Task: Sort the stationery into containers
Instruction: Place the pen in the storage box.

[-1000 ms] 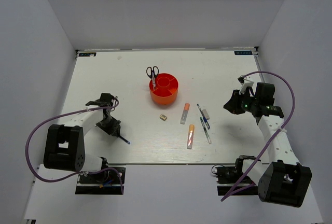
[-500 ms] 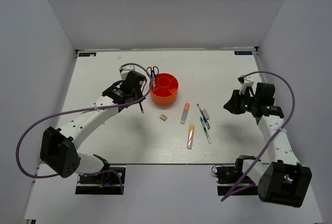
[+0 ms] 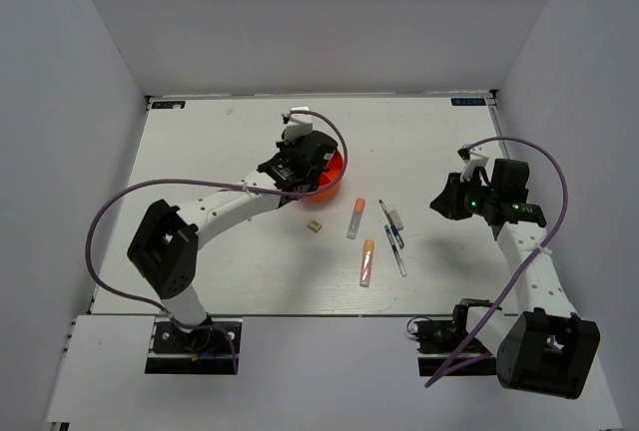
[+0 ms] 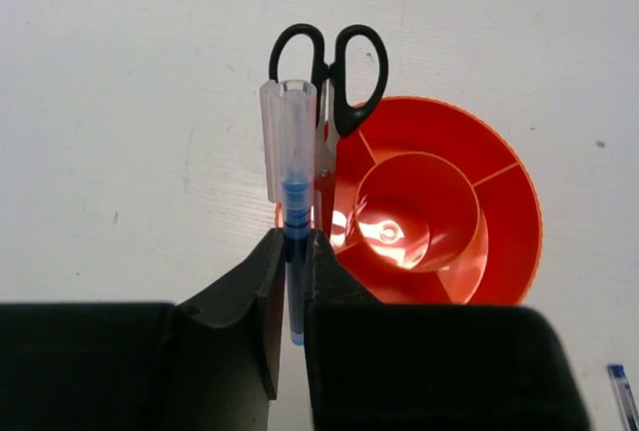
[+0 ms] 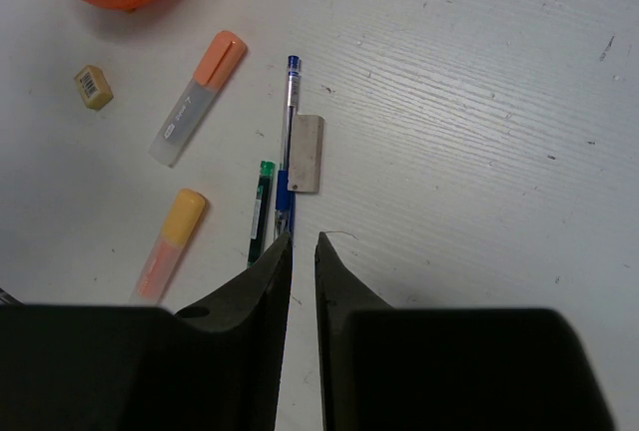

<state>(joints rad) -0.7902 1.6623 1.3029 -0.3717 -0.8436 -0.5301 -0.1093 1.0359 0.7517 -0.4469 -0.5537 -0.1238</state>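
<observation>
Gripper (left) clenched on blue pen over organiser rim, beside scissors.

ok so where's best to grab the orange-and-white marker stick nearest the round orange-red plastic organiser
Mid-barrel, coming straight down from above and closing across its narrow width. The marker stick lies flat, with bare table along both long sides.

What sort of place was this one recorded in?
Most likely a lab robot test bench, not a real office: a white table boxed in by plain pale walls, two cabled robot arms bolted at its near edge, and an orange organiser and some loose pens laid out.
</observation>
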